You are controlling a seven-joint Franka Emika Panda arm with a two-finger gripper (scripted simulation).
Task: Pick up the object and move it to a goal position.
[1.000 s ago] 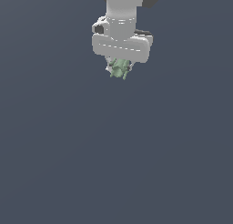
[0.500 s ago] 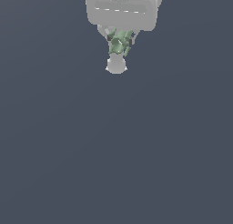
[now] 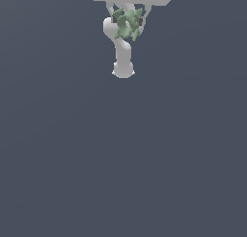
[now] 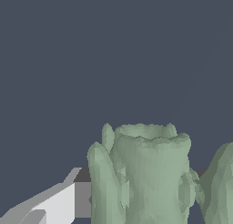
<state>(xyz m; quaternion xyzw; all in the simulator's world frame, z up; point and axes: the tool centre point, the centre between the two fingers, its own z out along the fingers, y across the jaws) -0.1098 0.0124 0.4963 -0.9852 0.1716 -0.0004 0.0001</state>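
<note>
The object [image 3: 128, 23] is a small pale-green lumpy item with darker green mottling. It hangs between the fingers of my white gripper [image 3: 128, 22] at the top of the exterior view, high above the floor. The gripper is shut on it; most of the hand is cut off by the frame's top edge. In the wrist view the object [image 4: 145, 173] fills the near part of the picture, with one white and dark finger [image 4: 68, 198] beside it. The other finger is hidden.
A plain dark grey-blue floor [image 3: 125, 159] spreads below. The arm's white links and base [image 3: 123, 62] show behind the gripper in the exterior view.
The gripper has risen with the object in its grasp and is now partly out of the exterior view's top. The arm's links behind it have come into view.
</note>
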